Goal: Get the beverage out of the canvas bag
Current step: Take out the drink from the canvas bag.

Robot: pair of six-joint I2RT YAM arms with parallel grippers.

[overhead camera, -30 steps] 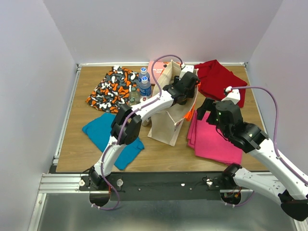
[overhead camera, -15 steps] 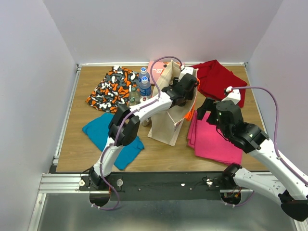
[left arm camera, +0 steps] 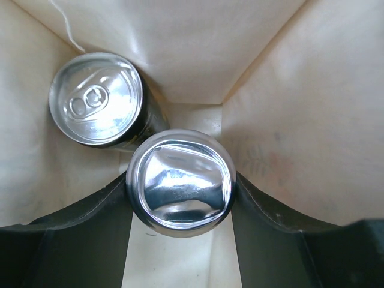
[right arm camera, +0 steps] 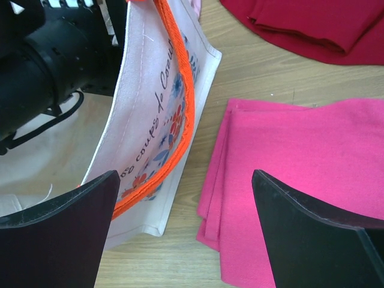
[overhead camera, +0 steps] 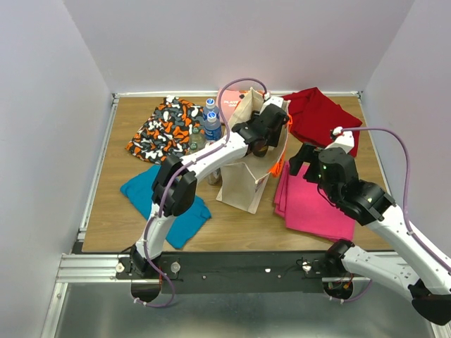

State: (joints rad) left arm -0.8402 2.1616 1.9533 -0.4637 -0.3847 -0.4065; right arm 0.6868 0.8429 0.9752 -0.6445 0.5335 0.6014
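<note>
1. Nearest the arm bases, the right gripper (right arm camera: 185,180) hangs with its jaws spread wide and nothing between them. It is above the edge of the folded pink cloth (right arm camera: 300,180), just beside the canvas bag (overhead camera: 239,186). It has no part in the grasp.
2. The bag stands upright mid-table with its orange handle (right arm camera: 180,90) draped along the rim on the right arm's side.
3. The left gripper (left arm camera: 180,187) reaches down through the bag's mouth. Its jaws are about half closed and press on opposite sides of a beverage can (left arm camera: 180,180), so the grip looks made.
4. That can has beige canvas walls all round it, so it is not yet out of the bag. A second can (left arm camera: 96,99), pull tab up, stands in the corner touching the held one.
5. Judged from this, reaching in and grasping are done. Lifting clear of the rim, carrying aside and setting down remain.
6. Left of the bag, two water bottles (overhead camera: 211,121) stand on the table.
</note>
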